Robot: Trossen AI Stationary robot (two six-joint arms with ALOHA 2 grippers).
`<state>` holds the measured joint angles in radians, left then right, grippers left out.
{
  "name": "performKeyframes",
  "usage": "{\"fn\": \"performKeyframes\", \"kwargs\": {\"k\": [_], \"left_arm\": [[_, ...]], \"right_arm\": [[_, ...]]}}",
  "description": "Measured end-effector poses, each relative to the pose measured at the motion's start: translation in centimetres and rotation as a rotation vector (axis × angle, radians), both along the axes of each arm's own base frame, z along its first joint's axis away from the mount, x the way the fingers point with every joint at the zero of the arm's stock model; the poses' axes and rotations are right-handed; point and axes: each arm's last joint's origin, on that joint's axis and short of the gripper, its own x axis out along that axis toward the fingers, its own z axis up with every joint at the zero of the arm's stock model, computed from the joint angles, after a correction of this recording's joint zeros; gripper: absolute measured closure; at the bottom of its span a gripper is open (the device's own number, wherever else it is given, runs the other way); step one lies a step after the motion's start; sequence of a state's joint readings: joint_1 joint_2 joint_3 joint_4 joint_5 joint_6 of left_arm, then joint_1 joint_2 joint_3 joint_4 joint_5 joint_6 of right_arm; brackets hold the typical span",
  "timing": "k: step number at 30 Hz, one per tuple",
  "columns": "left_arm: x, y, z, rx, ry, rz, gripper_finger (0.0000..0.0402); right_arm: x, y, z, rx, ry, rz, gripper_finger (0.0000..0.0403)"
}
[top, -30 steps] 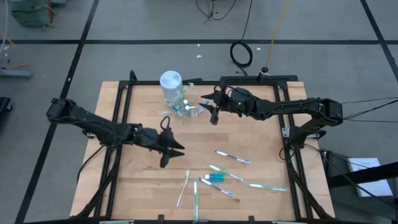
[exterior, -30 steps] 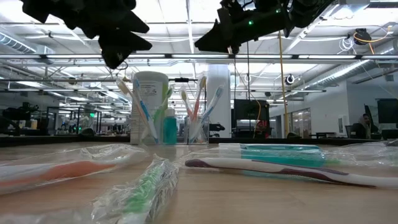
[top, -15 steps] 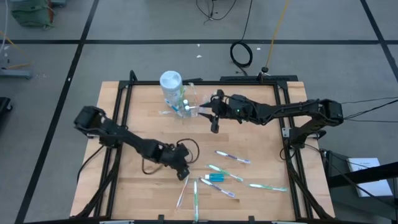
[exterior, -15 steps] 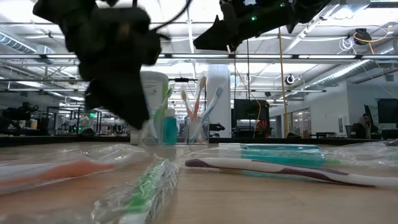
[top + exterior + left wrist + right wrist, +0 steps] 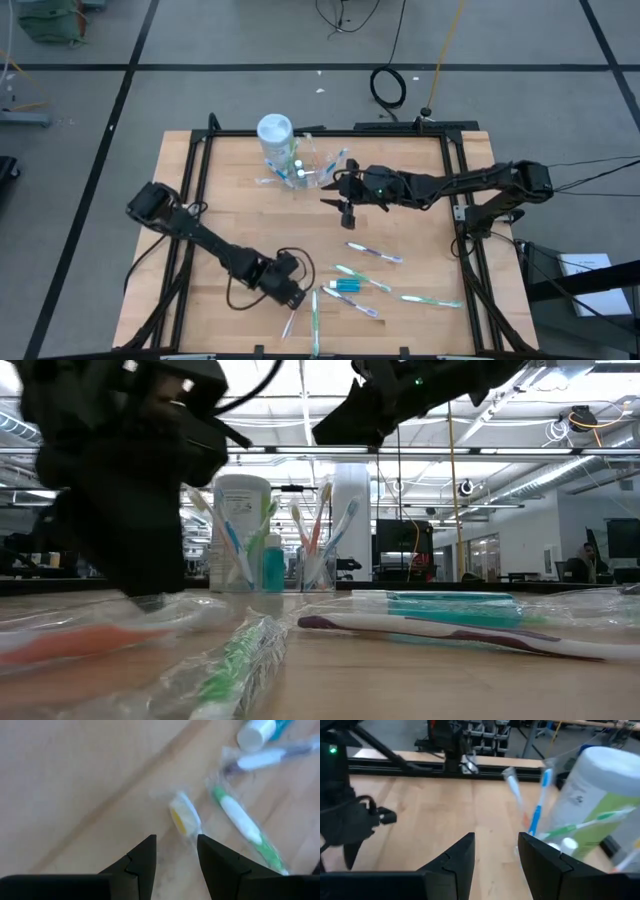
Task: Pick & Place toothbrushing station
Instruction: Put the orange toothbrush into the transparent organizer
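You are working in a robotics lab set inside a large open-plan industrial hall. The wooden table sits on a black metal frame over a grey floor marked with dark tape lines, with a coiled cable lying loose behind it. Across the table you see long rows of ceiling strip lights, exposed pipes and rails, a white column, and racks of equipment. A seated person shows at the far side.
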<state>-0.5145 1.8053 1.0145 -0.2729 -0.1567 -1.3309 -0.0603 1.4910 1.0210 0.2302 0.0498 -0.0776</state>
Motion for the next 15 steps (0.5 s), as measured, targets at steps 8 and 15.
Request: {"fn": "performKeyframes", "kwargs": {"k": [8, 15], "left_arm": [[-0.3, -2.2, -0.7, -0.036, -0.053, 0.014, 0.0257], [0.2, -2.3, -2.7, -0.019, -0.025, 0.022, 0.0257]], "right_arm": [[-0.3, 2.0, -0.8, 0.005, 0.093, 0.059, 0.0262], [-0.4, 3.0, -1.2, 0.014, 0.131, 0.087, 0.0262]]}}
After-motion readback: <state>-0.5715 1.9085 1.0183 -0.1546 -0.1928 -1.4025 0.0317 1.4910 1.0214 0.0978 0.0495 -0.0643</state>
